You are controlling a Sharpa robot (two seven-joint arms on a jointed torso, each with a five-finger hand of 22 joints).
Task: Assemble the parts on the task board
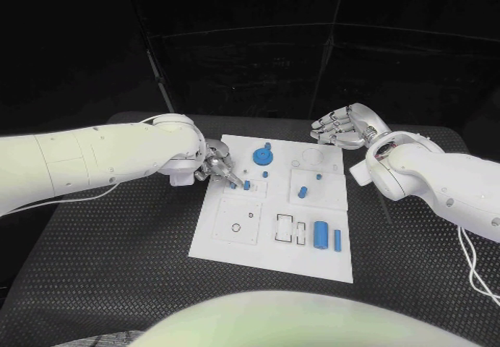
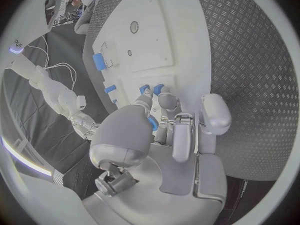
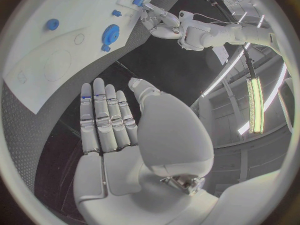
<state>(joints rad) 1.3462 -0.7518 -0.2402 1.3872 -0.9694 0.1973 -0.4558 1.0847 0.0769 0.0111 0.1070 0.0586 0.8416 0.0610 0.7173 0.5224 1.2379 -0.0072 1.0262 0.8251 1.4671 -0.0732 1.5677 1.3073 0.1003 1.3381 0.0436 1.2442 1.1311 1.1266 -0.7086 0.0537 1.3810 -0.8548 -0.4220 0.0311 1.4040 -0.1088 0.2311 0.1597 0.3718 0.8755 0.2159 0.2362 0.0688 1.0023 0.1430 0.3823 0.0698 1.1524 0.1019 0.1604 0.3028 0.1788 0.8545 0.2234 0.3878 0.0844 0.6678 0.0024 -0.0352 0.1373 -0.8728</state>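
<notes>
White rectangular task board: lies mid-table on black textured mat. Small blue peg: stands near board's upper left, left hand fingertips pinching it. Blue gear: far edge. Right hand: fingers straight, holding nothing, off board.

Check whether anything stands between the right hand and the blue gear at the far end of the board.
Nothing visible does. The right hand hovers open off the far right corner of the task board, and the blue gear lies on the board toward the left hand, with only bare white plate between.
</notes>
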